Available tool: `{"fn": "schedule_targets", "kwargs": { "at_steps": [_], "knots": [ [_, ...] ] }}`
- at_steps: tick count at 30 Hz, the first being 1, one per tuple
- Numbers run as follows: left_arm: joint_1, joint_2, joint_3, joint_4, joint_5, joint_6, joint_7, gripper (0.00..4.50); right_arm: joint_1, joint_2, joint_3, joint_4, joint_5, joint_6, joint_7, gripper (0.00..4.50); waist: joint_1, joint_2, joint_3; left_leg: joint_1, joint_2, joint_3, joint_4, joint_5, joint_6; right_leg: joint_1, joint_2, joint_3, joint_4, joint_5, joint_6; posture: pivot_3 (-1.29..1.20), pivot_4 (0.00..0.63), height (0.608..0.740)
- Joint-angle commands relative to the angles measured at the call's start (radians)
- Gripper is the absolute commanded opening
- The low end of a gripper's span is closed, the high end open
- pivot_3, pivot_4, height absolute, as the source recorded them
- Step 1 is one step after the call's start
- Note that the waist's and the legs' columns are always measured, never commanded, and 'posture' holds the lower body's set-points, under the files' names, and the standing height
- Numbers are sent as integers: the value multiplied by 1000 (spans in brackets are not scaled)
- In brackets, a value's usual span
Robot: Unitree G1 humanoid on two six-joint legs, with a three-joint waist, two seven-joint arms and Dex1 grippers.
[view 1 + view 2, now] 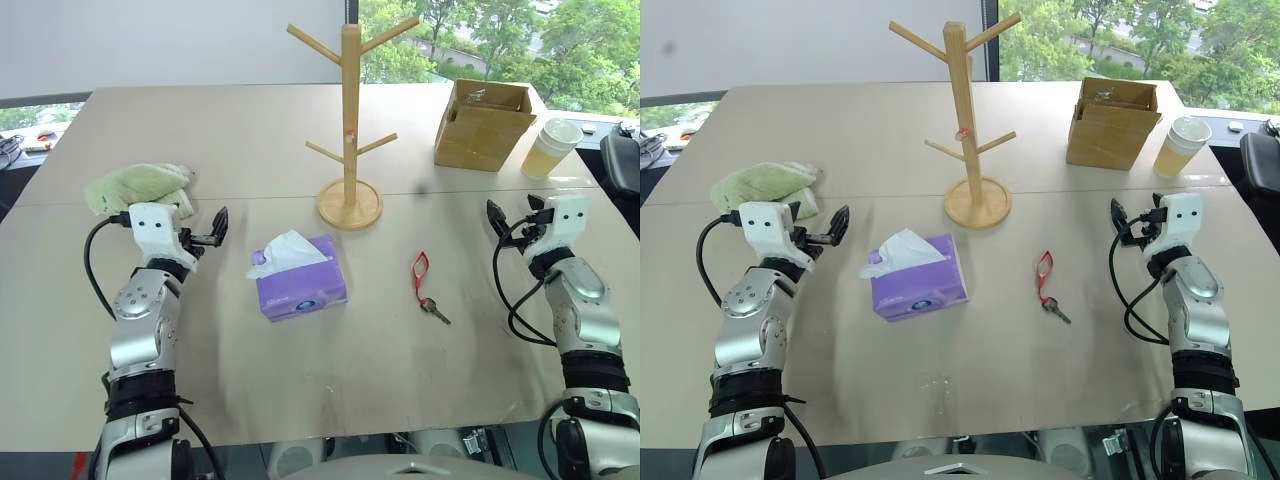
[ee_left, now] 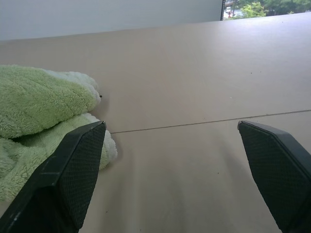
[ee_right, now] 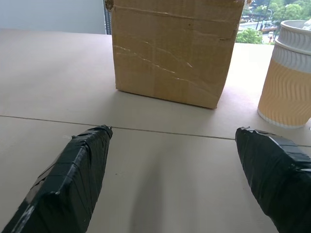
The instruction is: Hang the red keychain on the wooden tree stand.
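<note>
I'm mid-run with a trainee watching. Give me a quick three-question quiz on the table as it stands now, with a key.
1. True or false: the keychain already hangs on a peg of the tree stand.
2. Which end effector is nearer the keychain: A) the left end effector, B) the right end effector?
3. Fill in: between the left end effector and the keychain stands a purple ______.

Key
1. False: it lies flat on the table, in front of the stand's base and a little toward the robot's right.
2. B. Both end effectors are open and hold nothing.
3. Tissue box.
</note>
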Motion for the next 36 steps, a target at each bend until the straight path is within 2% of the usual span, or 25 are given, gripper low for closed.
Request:
{"fn": "schedule_targets", "kwargs": {
  "at_steps": [1, 26, 28, 30, 33, 36],
  "knots": [
    [-2, 7, 3, -48, -8, -8, -1, 4500, -3, -13, -23, -30, 11, -7, 3, 4372, 0, 0, 0, 0, 0, 0, 0, 0, 0, 0, 0, 0, 0, 0, 0, 0, 150, 740],
    [1, 7, -1, -66, -12, 14, -11, 4500, 17, -16, -29, -62, 55, 23, 36, 4372, 0, 0, 0, 0, 0, 0, 0, 0, 0, 0, 0, 0, 0, 0, 0, 0, 150, 740],
    [-1, 10, -9, -66, -32, 21, -47, 4500, 52, -55, 6, -129, 87, 51, 147, 4372, 4, 0, 0, 0, 0, 0, 0, 0, 0, 0, 0, 0, 0, 0, 0, 0, 150, 740],
    [-6, 12, -16, -69, -58, 33, -87, 4500, 146, -130, 46, -274, 166, 88, 343, 4372, 7, 0, 0, 0, 0, 0, 0, 0, 0, 0, 0, 0, 0, 0, 0, 0, 150, 740],
    [-21, 31, -35, -64, -80, 39, -155, 4500, 339, -297, 70, -493, 280, 141, 623, 4372, 13, 0, 0, -1, 0, -1, 0, 0, 0, 1, 0, -1, -1, 0, 0, 0, 150, 740],
    [-40, 45, -43, -51, -100, 50, -205, 4500, 442, -410, 75, -570, 283, 112, 775, 4372, 12, -1, 0, 0, 0, -2, 0, -3, 5, 1, 0, -1, -1, 0, 0, 0, 150, 740]
  ]
}}
